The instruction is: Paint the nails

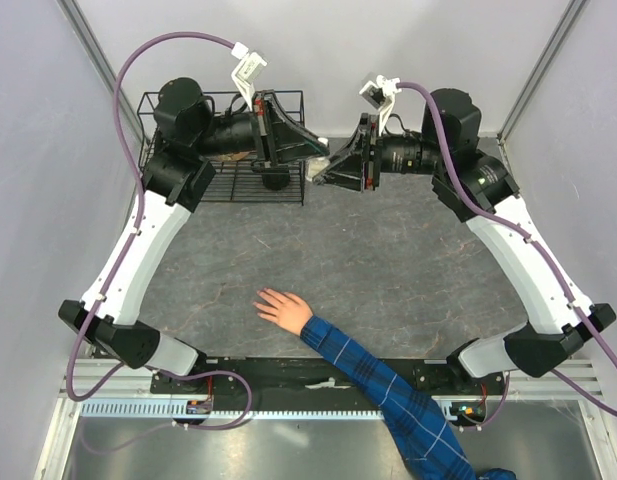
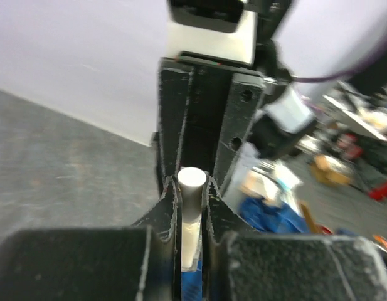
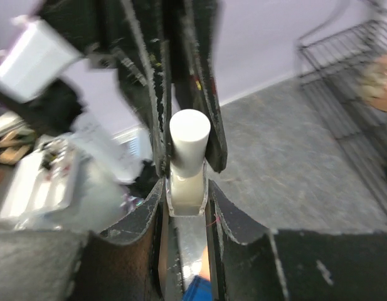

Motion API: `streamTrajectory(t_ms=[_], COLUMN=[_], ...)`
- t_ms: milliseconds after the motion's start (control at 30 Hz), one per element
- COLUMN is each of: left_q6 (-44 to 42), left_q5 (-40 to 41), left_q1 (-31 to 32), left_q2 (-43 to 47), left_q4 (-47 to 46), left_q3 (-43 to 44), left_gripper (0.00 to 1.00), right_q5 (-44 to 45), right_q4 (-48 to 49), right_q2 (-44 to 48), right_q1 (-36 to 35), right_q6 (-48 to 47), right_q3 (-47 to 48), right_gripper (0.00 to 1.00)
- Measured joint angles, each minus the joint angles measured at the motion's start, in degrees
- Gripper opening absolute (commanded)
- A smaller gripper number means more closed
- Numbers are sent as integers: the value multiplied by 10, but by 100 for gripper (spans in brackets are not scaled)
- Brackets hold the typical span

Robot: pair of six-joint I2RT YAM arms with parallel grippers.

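Tabletop (image 1: 388,260): nails (image 1: 260,298) well apart from right hand (image 1: 316,177)

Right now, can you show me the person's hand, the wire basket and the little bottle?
person's hand (image 1: 283,308): top view, back of the hand.
wire basket (image 1: 223,183): top view, its wire floor.
little bottle (image 3: 187,183): right wrist view, its clear glass body.

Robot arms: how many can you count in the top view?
2. The left arm curves up the left side, the right arm up the right; none looks hidden.
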State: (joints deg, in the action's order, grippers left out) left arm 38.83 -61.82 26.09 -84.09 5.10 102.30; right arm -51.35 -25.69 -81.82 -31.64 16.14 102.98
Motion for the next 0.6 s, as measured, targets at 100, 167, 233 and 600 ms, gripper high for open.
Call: streamTrajectory(t_ms=[100, 167, 233, 600], left_q6=[-94, -153, -210, -274], left_q5=[126, 241, 353, 412], left_q1=[26, 59, 98, 142], left_q2=[16, 28, 38, 18], left_q4=[79, 121, 162, 281], left_q3=[4, 9, 27, 108], left_gripper=[2, 2, 2, 57], right_q5=[104, 260, 437, 585], right_q4=[-53, -119, -178, -196], right_q2=[-3, -14, -30, -9], right_q1=[-18, -65, -132, -201], right_q6=[-33, -69, -106, -231], right_q3=[23, 72, 129, 93], right_gripper=[0, 0, 0, 0])
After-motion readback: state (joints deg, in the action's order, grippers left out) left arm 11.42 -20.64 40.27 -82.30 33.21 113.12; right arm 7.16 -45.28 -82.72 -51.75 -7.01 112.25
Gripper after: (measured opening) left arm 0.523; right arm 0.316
